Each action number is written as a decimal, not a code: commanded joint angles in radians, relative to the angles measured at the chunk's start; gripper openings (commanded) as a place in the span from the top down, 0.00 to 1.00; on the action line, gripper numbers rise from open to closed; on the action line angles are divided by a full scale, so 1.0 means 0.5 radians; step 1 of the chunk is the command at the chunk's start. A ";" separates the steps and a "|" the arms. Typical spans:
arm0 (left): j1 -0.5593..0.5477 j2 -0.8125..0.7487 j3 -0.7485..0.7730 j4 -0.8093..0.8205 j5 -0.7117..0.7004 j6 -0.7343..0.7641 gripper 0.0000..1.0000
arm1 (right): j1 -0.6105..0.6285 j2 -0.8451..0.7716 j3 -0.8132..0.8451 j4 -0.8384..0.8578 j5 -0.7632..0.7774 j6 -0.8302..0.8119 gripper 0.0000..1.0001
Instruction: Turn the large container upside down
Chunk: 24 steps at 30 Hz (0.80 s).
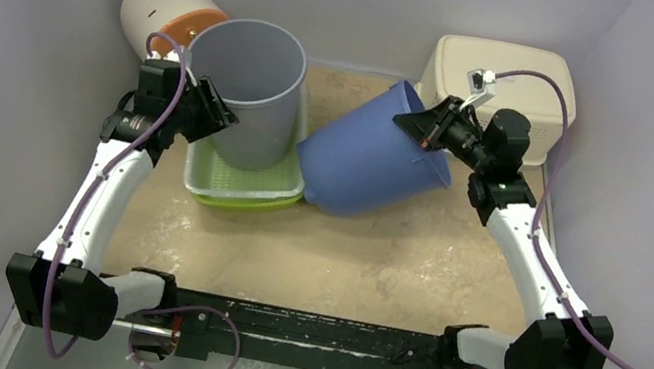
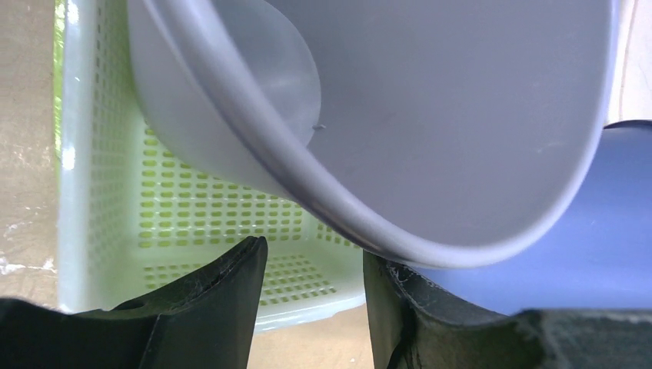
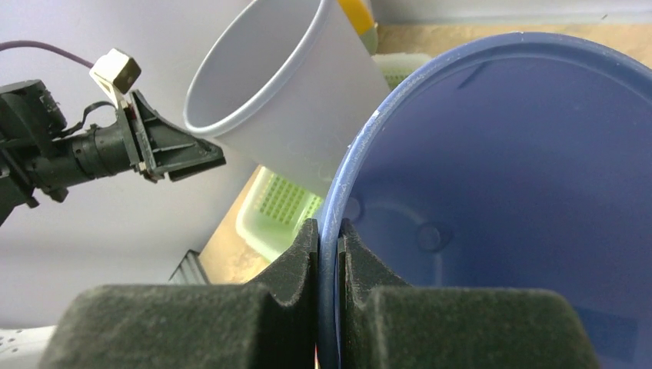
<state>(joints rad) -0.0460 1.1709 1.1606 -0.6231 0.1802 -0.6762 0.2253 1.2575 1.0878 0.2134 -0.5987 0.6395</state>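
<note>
**At the rear centre of the table: blue bucket half tipped, held at the rim**

Location: the blue bucket (image 1: 373, 157) lies steeply tilted on the sandy table (image 1: 370, 263). Its base end is low, against the green perforated basket (image 1: 240, 192). Its mouth is raised and faces right, toward the right arm.

Right gripper (image 3: 328, 231): clamped narrowly on the bucket's rim, one finger inside the wall and one outside. The grip appears sound.

Left gripper (image 2: 315, 254): jaws moderately apart, holding nothing. It sits at the rim of the grey bin (image 1: 253, 90), which stands in the basket.

Governing relation: the bucket's long axis runs roughly left to right, from base to mouth. The right arm is at the mouth end and is the only arm in contact.

Assessment: inversion is not yet complete. The rim must probably swing over and down past the base, and the adjacent grey bin and basket limit clearance on the left.
</note>
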 commanded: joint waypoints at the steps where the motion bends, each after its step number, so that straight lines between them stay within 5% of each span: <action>1: 0.029 -0.002 0.121 0.063 -0.028 0.054 0.51 | 0.019 0.041 -0.086 0.122 -0.414 0.204 1.00; 12: 0.037 0.031 0.076 0.148 0.004 0.016 0.52 | -0.158 0.096 -0.471 0.616 -0.824 0.595 1.00; 18: 0.037 0.052 0.101 0.144 0.004 0.033 0.52 | -0.222 0.174 -0.536 0.538 -0.875 0.478 0.99; 24: 0.037 0.063 0.110 0.148 0.004 0.037 0.52 | -0.358 0.302 -0.464 0.040 -0.790 0.038 0.94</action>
<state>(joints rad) -0.0380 1.2018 1.1744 -0.6075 0.1791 -0.6689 0.0902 1.3693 0.8318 0.3969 -0.9798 0.8555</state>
